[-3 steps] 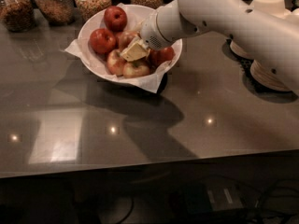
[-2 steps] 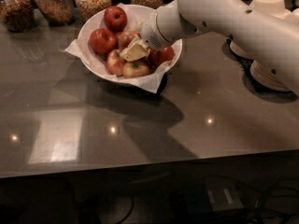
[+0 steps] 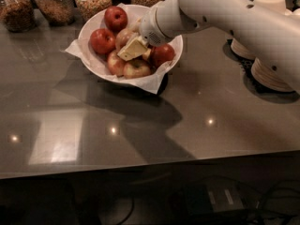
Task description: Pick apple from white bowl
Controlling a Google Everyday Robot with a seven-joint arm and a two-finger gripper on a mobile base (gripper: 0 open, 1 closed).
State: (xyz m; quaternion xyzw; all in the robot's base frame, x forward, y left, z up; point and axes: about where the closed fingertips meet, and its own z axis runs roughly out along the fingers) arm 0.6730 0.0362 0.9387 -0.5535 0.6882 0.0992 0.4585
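Brownish-red apple [image 3: 123,35], about the same size as the others, sits in the white bowl [image 3: 87,29] right by my fingers [image 3: 132,49].

It lies near the middle of the bowl at the back of the counter [image 3: 140,125], touching other red apples [image 3: 116,18] on several sides. My fingers are down in the heap against its lower right flank, but I cannot tell whether they are spread or pinching it. I judge it firm, of average weight for its kind and smooth-skinned, so it could slip or bruise under a hard squeeze. I would take it across its widest part, on opposite cheeks, clear of its neighbours. Being round, it has no real long axis. Its stem end is hidden, so I cannot say which way it points.
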